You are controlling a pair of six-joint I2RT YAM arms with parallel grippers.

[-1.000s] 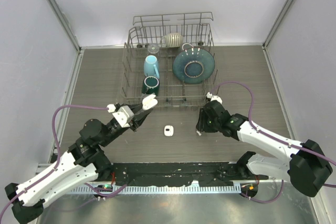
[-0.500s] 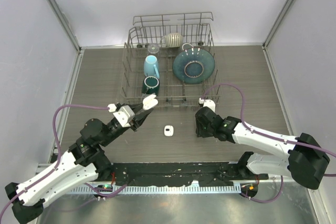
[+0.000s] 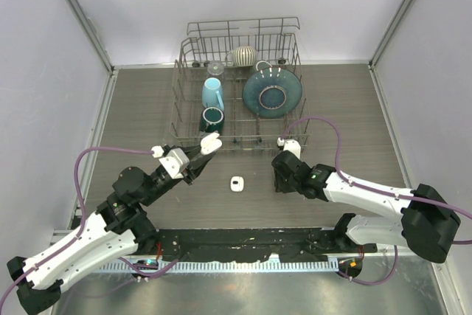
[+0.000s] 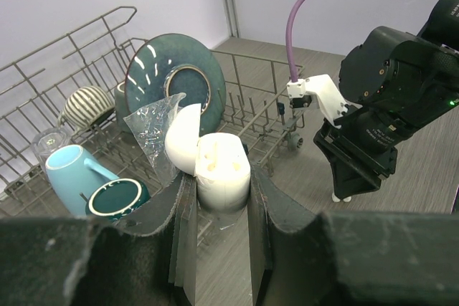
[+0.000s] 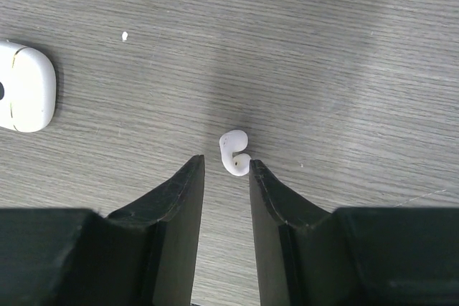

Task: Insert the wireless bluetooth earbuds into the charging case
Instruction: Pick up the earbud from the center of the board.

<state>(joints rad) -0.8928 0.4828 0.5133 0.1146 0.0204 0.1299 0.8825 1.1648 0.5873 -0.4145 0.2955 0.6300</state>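
White earbud [image 5: 235, 153] lies on the wood-grain counter [image 5: 344, 69] right at the tips of the right claw [image 5: 226, 170], whose jaws stand narrow, a slim gap between them, not gripping it. Off to one side rests a closed white case [image 5: 25, 87]. Across the way, the left claw [image 4: 221, 183] clamps the charging case [image 4: 221, 161], lid flipped up, just before the dish rack [image 4: 86, 41] and its blue plate [image 4: 172, 80].

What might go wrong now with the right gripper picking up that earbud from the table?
The earbud lies at the very tips of the right gripper, nearer one finger than the other, so closing may flick it away instead of gripping it. The open charging case in the left gripper is pinched low on its body, so pushing an earbud in might tilt or dislodge it.
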